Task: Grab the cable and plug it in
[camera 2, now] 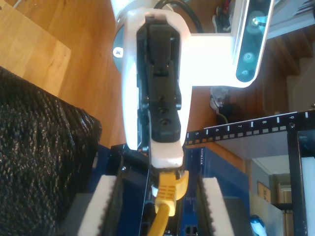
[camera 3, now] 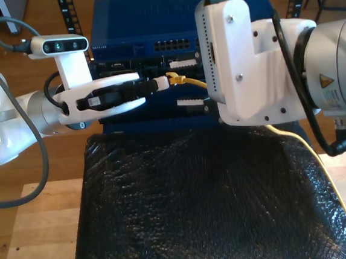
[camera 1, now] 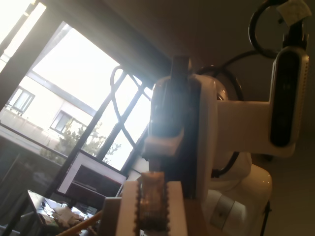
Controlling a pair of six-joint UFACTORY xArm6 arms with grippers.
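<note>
Black bubbled sheet (camera 3: 198, 206) covers the table (camera 3: 43, 238) across the exterior view's 6 o'clock half. Past its far edge, my first tool (camera 3: 160, 83) pinches the cable (camera 3: 188, 82) by its plug, before the blue network switch (camera 3: 169, 20) at 12 o'clock. My second tool (camera 2: 160, 211) is spread, with open gaps either side of the cable.
</note>
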